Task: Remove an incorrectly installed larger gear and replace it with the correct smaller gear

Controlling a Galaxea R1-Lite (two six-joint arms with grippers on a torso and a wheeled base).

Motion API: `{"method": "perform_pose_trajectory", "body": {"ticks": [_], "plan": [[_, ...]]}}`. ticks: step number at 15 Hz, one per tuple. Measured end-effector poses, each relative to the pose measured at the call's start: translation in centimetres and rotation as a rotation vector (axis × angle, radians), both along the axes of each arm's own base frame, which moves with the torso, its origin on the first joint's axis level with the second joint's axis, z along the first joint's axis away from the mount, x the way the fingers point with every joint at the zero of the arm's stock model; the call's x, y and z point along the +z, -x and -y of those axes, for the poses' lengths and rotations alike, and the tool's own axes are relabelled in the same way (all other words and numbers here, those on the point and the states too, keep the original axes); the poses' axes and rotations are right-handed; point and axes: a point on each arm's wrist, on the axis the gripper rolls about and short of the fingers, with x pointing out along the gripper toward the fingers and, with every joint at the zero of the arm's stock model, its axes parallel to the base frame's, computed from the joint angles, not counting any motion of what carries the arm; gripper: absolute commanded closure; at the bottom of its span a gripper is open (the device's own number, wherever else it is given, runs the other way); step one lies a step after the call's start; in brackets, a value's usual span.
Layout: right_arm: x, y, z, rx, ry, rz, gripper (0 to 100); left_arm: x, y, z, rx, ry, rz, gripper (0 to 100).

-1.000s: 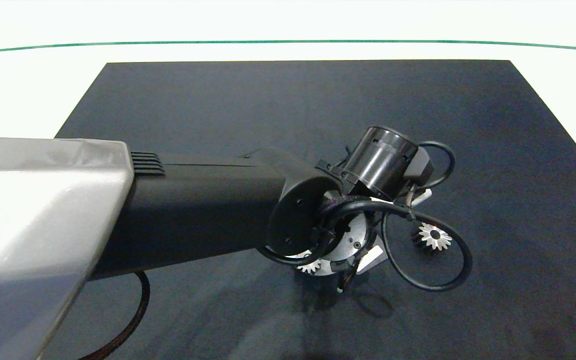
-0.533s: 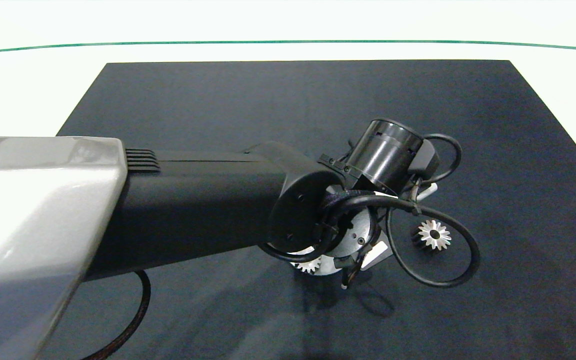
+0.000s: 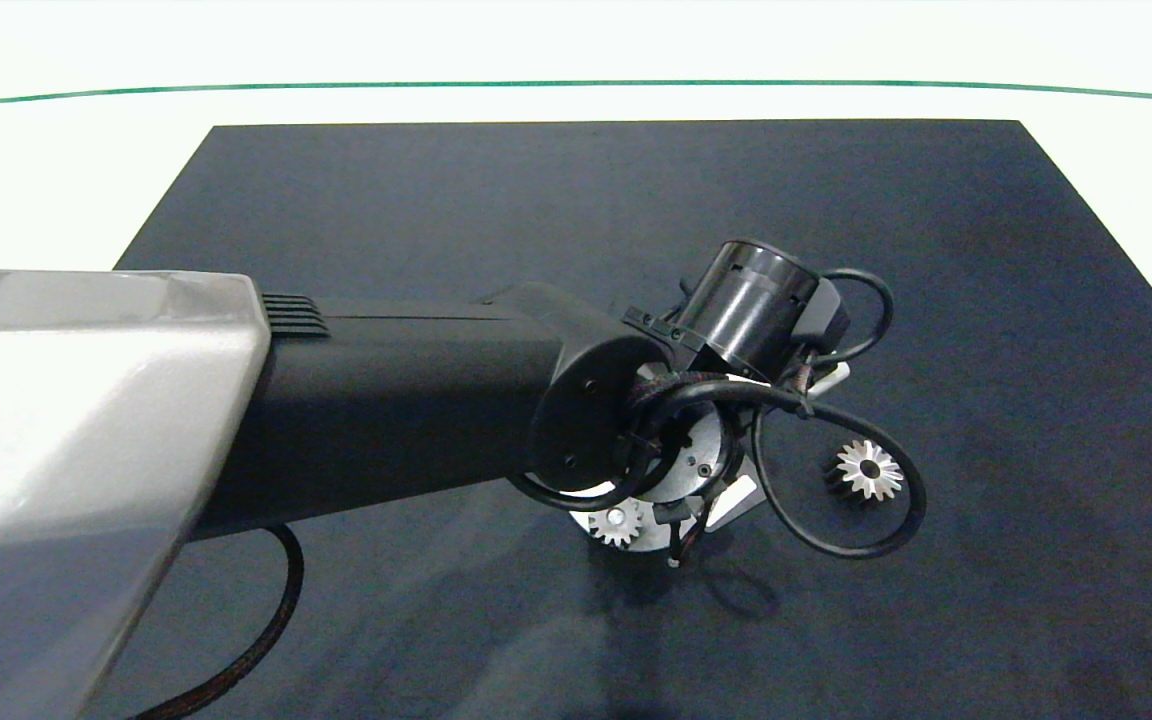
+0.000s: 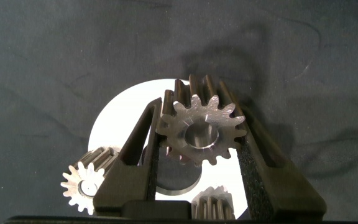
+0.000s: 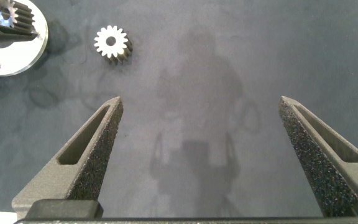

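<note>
The left tool (image 4: 197,149) is gripping the small gear (image 4: 202,129) flat between its two pads, teeth pressed into the foam on both sides, and is carrying it just above the round base plate (image 4: 120,112), bore facing down, which I judge is so the bore can drop onto a shaft there. Two matching gears are already sitting on the plate: one (image 4: 84,184) just outside the tool's one finger, another (image 4: 213,208) close under its palm, so the free seat is probably the one below the held gear, though the shaft itself is hidden. The room here is tight; both fingers are straddling the neighbours, and lowering off-centre could jam teeth against teeth. The large gear (image 3: 868,469) is lying on the dark mat (image 3: 436,200) off the plate, beyond the left tool and clear of it, under a loop of the arm's cable. The right tool (image 5: 197,155) is hanging spread wide and empty over bare mat, with the large gear and the plate edge ahead of it, well apart. The mat's borders and the desk (image 3: 56,170) are lying far from the work.
</note>
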Motion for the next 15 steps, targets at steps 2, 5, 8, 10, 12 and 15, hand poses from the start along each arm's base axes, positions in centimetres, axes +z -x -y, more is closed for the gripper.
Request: {"method": "perform_pose_trajectory", "body": {"ticks": [2, 5, 8, 10, 12, 15], "plan": [[-0.02, -0.01, 0.00, 0.000, 0.001, -0.001, 0, -0.20, 0.08, 0.02, -0.001, -0.005, -0.004, 78], [-0.05, -0.01, 0.00, 0.000, 0.000, -0.002, 0, -0.33, 0.13, 0.02, -0.001, -0.008, -0.007, 78], [-0.05, -0.01, 0.00, 0.000, -0.003, -0.001, 0, -0.38, 0.08, 0.03, 0.000, -0.008, -0.007, 78], [-0.05, 0.00, 0.00, 0.000, -0.006, -0.001, 0, -0.41, 0.04, 0.12, -0.001, -0.008, -0.007, 78], [-0.14, 0.03, 0.00, -0.002, -0.010, -0.003, 0, -0.56, -0.03, 0.22, -0.001, -0.010, -0.008, 78], [-0.20, 0.09, 0.01, -0.002, -0.013, -0.002, 0, -0.75, -0.32, 0.17, 0.003, -0.014, -0.009, 78]]}}
